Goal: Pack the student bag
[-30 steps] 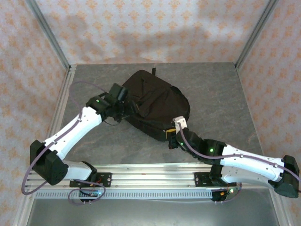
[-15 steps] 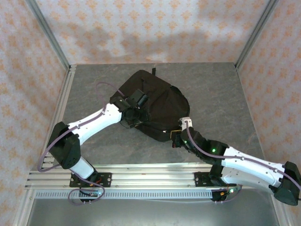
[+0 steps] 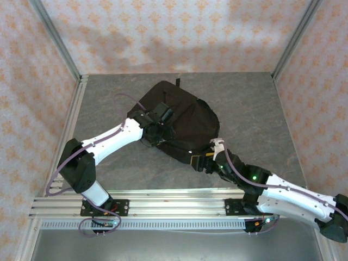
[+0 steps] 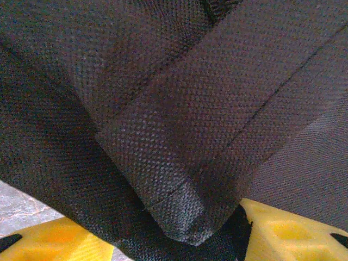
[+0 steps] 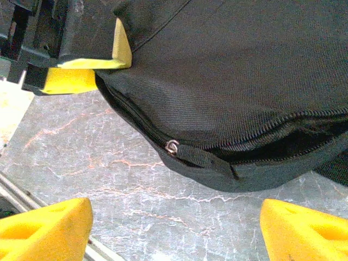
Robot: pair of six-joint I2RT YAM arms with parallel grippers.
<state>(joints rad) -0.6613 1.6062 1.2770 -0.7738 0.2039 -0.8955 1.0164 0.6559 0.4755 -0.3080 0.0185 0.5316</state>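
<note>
Marbled table (image 3: 261, 109), woven student bag (image 3: 187, 117), seemingly unzipped

A grey, marble-veined table (image 3: 255, 103) is closed in on 3 sides by walls papered in pale pink with small orange floral motifs: the back wall (image 3: 179, 32), the left wall (image 3: 27, 109) and the right wall (image 3: 321, 109). 2 slanting aluminium posts (image 3: 54, 41) rise from the table's far corners, and ribbed aluminium rails (image 3: 174, 198) run along its near edge above a plain grey metal panel (image 3: 174, 247). Soft, even light throws blurred shadows onto the back wall.
</note>
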